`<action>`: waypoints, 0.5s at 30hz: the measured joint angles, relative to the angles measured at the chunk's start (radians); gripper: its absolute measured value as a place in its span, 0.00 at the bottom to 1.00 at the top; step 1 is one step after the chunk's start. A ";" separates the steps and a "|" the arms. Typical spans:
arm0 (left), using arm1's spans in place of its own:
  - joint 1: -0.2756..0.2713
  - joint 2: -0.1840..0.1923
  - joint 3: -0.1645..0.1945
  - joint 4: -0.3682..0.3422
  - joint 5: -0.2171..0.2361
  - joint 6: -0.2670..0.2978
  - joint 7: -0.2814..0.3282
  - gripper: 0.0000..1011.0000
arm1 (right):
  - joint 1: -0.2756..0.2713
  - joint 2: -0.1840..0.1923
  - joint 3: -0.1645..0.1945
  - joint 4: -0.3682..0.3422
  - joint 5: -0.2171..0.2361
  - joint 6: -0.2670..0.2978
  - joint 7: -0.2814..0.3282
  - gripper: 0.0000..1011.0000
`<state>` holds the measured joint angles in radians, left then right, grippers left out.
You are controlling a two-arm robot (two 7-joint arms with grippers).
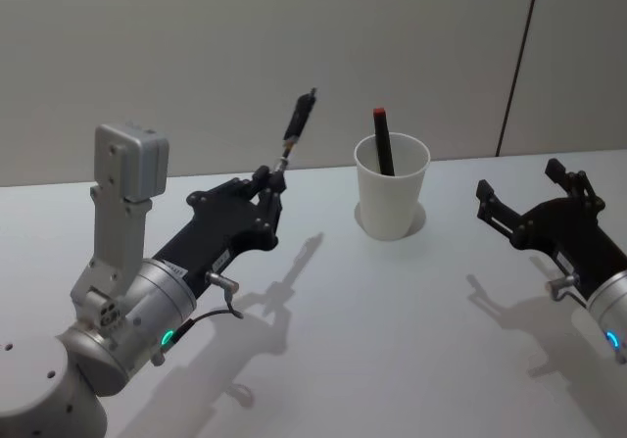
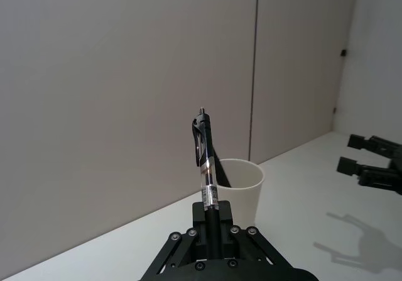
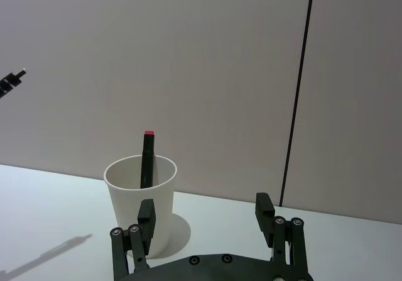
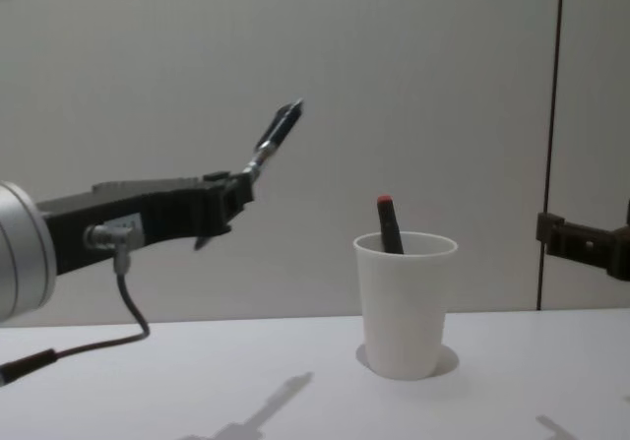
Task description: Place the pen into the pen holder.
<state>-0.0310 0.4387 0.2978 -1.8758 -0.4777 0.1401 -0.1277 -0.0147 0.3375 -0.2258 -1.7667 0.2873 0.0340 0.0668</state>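
Two tools flank the pen holder [image 1: 392, 203] [image 2: 245, 183] [image 3: 129, 193] [image 4: 404, 307], a plain white paper cup, tapered, with a rolled rim, standing upright on the pale surface [image 1: 392, 340] near the wall. One dark marker [image 1: 381, 142] [image 3: 147, 158] [image 4: 388, 228] with a red top already leans inside it, its upper part rising above the rim.

The left tool [image 1: 269, 178] [image 2: 212, 221] [image 4: 239, 186] is clamped on the pen [image 1: 297, 124] [image 2: 204, 155] [image 4: 276, 130], gripping its lower end so that most of the barrel stands free above the fingers. The pen is slim, with a black click top, a black clip and a clear barrel section carrying a small printed label. It is held in the air to the left of the holder, well above the surface and higher than the cup's rim, and it tilts upward and toward the cup's side. It is apart from the cup and not over its mouth.

The right tool [image 1: 522, 180] [image 3: 205, 205] hovers above the surface to the right of the holder, its two black fingers spread wide with nothing between them, pointing toward the cup.
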 joint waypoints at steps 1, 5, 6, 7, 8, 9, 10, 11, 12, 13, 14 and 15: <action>-0.002 0.000 0.000 0.002 -0.003 -0.004 -0.011 0.12 | 0.000 0.000 0.000 0.000 0.000 0.000 0.000 0.99; -0.011 -0.003 0.000 0.012 -0.020 -0.020 -0.072 0.11 | 0.000 0.000 0.000 0.000 0.000 0.000 0.000 0.99; -0.014 -0.005 0.001 0.016 -0.026 -0.023 -0.091 0.11 | 0.000 0.000 0.000 0.000 0.000 0.000 0.000 0.99; -0.016 -0.006 0.001 0.018 -0.030 -0.025 -0.104 0.11 | 0.000 0.000 0.000 0.000 0.000 0.000 0.000 0.99; -0.020 -0.008 0.003 0.022 -0.036 -0.028 -0.126 0.12 | 0.000 0.000 0.000 0.000 0.000 0.000 0.000 0.99; -0.023 -0.009 0.003 0.025 -0.039 -0.030 -0.138 0.12 | 0.000 0.000 0.000 0.000 0.000 0.000 0.000 0.99; -0.025 -0.010 0.004 0.028 -0.042 -0.031 -0.152 0.12 | 0.000 0.000 0.000 0.000 0.000 0.000 0.000 0.99; -0.030 -0.012 0.006 0.032 -0.048 -0.033 -0.174 0.12 | 0.000 0.000 0.000 0.000 0.000 0.000 0.000 0.99; -0.033 -0.014 0.007 0.036 -0.051 -0.033 -0.185 0.11 | 0.000 0.000 0.000 0.000 0.000 0.000 0.000 0.99; -0.034 -0.015 0.007 0.037 -0.054 -0.034 -0.196 0.12 | 0.000 0.000 0.000 0.000 0.000 0.000 0.000 0.99; -0.039 -0.018 0.010 0.043 -0.062 -0.034 -0.218 0.12 | 0.000 0.000 0.000 0.000 0.000 0.000 0.000 0.99; -0.042 -0.019 0.011 0.046 -0.064 -0.034 -0.229 0.11 | 0.000 0.000 0.000 0.000 0.000 0.000 0.000 0.99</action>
<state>-0.0726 0.4195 0.3087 -1.8299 -0.5413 0.1064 -0.3563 -0.0146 0.3375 -0.2258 -1.7667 0.2873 0.0340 0.0668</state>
